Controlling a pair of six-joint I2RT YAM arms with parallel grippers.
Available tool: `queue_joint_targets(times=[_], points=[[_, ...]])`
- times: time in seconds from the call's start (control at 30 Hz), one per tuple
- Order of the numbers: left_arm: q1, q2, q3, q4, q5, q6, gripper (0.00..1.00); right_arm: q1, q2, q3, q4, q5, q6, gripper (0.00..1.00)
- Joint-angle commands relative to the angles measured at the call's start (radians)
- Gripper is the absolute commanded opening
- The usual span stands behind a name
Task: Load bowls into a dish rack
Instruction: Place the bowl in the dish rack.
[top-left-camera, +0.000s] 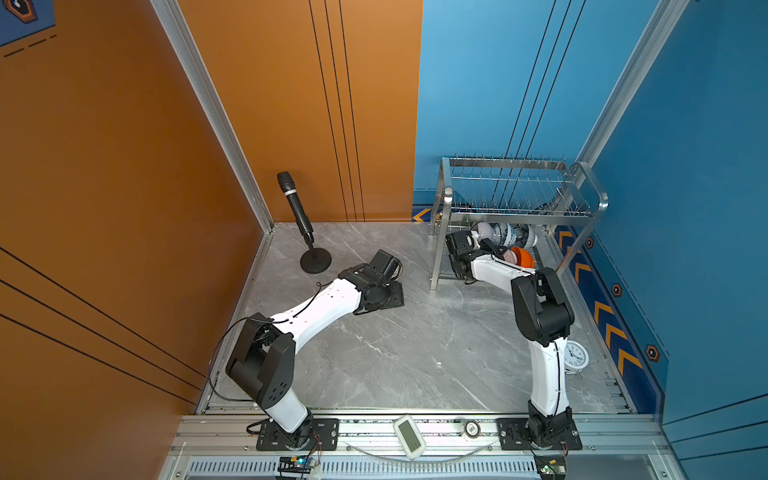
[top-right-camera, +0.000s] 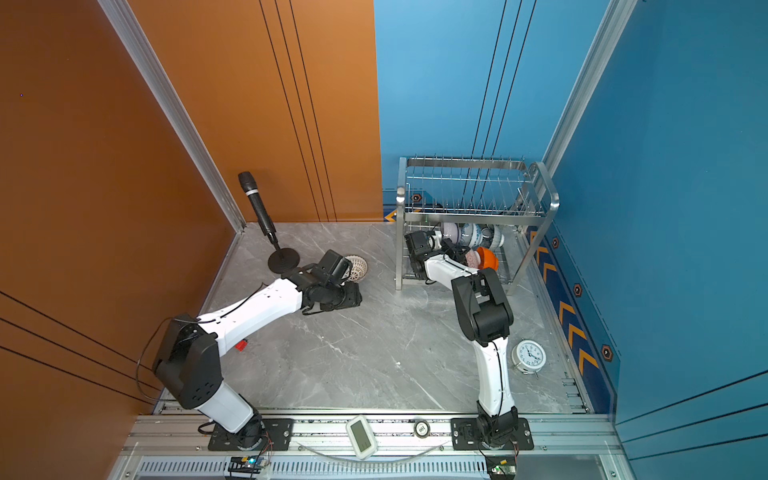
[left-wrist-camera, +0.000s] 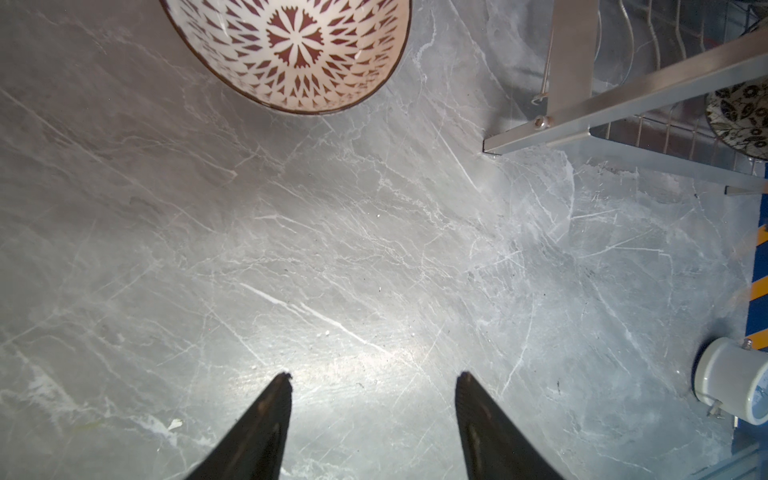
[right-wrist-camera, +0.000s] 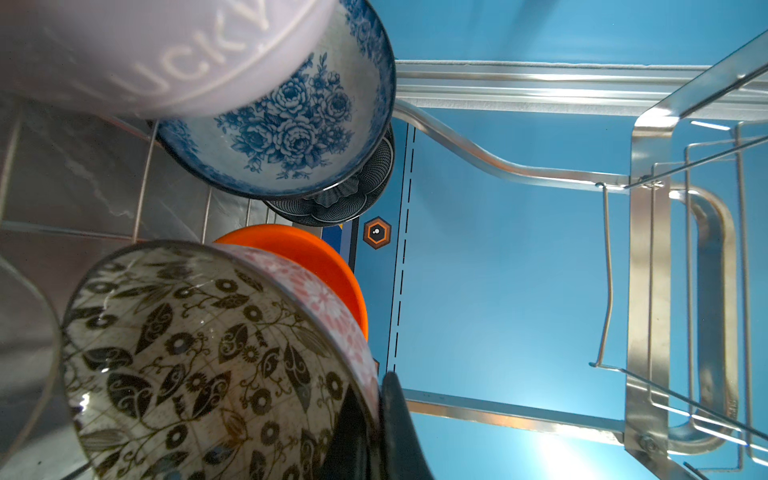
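Steel wire makes up the dish rack (top-left-camera: 521, 212), and the right gripper (right-wrist-camera: 370, 395) is inside its lower tier, clenched on the rim of the leaf-patterned bowl (right-wrist-camera: 187, 353). One finger lies against the pink outer wall and its partner sits inside the rim. A rim pinch of this kind holds the bowl on edge, the posture the upright prongs require.

Directly beyond the held bowl from the gripper, touching it or very nearly so, stands the orange bowl (right-wrist-camera: 316, 257), also on edge. Across the tier from the gripper a second row leans in sequence: the pale lilac bowl (right-wrist-camera: 145, 54) nearest, the blue floral bowl (right-wrist-camera: 291, 133) behind it, and the dark blue petal bowl (right-wrist-camera: 340, 208) farthest. Standing them on edge saves room and would let water drain.

Whether the held bowl is already seated between prongs cannot be told, since its base is hidden. The placing step looks close to done, with release not yet made. The upper tier shows no bowls in both top views.

The left gripper (left-wrist-camera: 374, 378) hangs over the marble table (left-wrist-camera: 374, 249), jaws parted and empty. The lattice-patterned bowl (left-wrist-camera: 286, 45) sits upright ahead of its fingertips and apart from them. It is the one bowl outside the rack and presumably the next to fetch.
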Motion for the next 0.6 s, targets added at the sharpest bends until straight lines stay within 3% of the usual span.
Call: queue_joint_targets(times=[0.0,0.57], points=[[-0.006,-0.030,-0.011,-0.005,-0.026,-0.008,0.64,-0.001,0.008,0.039,-0.086,-0.006,0.060,0.06],[0.004,-0.034,-0.014,-0.005,-0.024,0.000,0.64,-0.009,0.046,0.126,-0.148,-0.012,0.083,0.10]])
